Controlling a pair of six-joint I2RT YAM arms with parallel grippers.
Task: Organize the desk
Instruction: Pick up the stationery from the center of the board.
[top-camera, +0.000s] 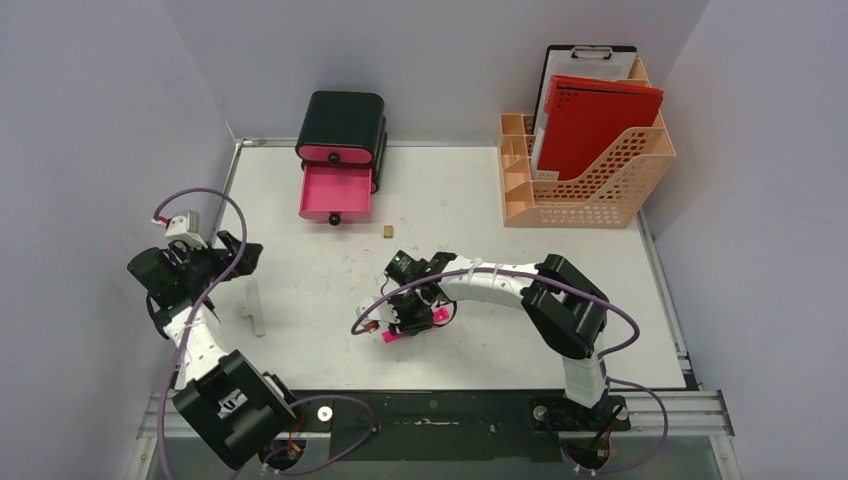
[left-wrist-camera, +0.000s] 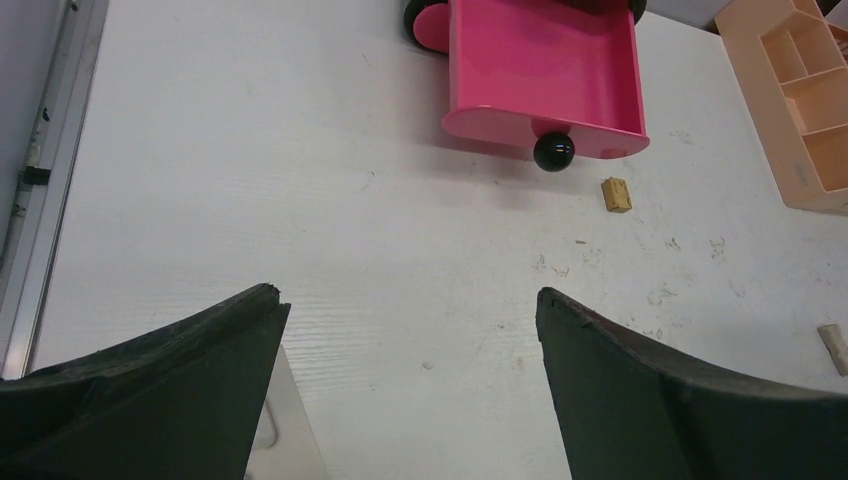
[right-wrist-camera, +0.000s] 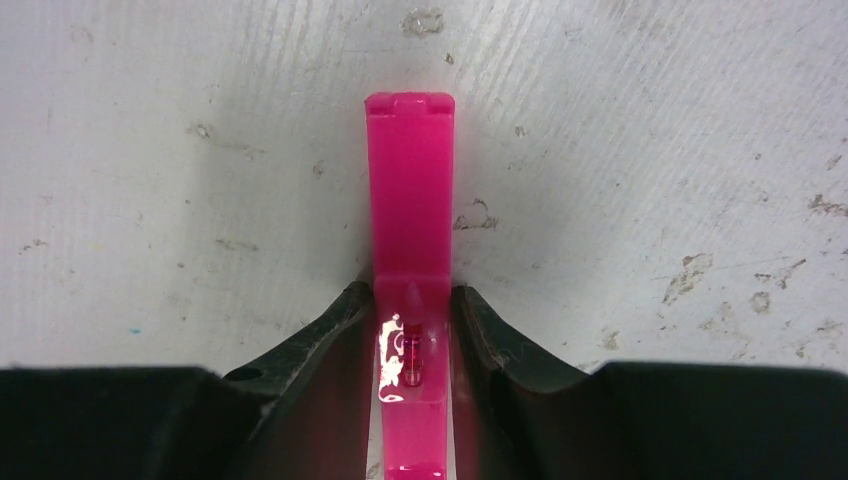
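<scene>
The white, scuffed desk (top-camera: 480, 200) carries everything. A narrow pink plastic bar (right-wrist-camera: 410, 180) lies lengthwise between the fingers of my right gripper (right-wrist-camera: 412, 300), which is shut on its sides. From above, that gripper (top-camera: 415, 322) is low over the desk's front middle and pink ends (top-camera: 437, 316) stick out of it. I cannot tell whether the bar still rests on the surface. My left gripper (top-camera: 235, 250) hovers at the left side, jaws wide open and empty (left-wrist-camera: 410, 300). A flat white piece (left-wrist-camera: 285, 430) lies just under its left finger.
A black drawer box (top-camera: 340, 125) stands at the back with its lower pink drawer (left-wrist-camera: 540, 70) pulled open. A small tan block (left-wrist-camera: 616, 194) lies right of the drawer knob. An orange file rack (top-camera: 585, 190) with a red folder (top-camera: 595, 115) fills the back right corner.
</scene>
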